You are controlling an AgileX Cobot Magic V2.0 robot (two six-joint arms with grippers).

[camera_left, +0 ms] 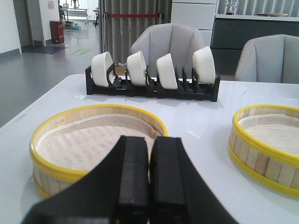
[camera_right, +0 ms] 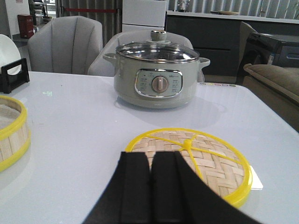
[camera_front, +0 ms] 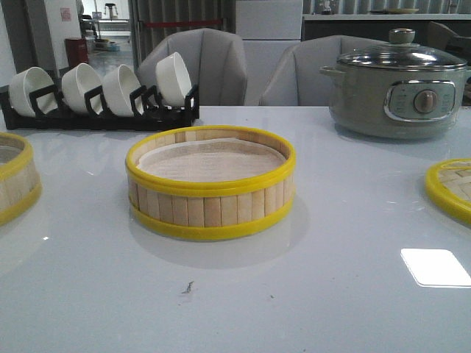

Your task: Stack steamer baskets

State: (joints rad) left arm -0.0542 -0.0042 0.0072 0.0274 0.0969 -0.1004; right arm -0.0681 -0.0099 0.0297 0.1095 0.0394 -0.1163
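While one steamer basket (camera_front: pixel 210 184) sits mid-table, the second basket (camera_front: pixel 15 180) rests apart at the left edge of the table (camera_front: pixel 331 294). Left gripper (camera_left: pixel 149 179) and right gripper (camera_right: pixel 150 186): jaws clenched, empty. Woven lid (camera_right: pixel 194 158) right; pot (camera_front: pixel 397 92) behind.

steamer baskets (camera_front: pixel 210 184): yellow rims, pale slats | pot (camera_front: pixel 396 90): grey-green
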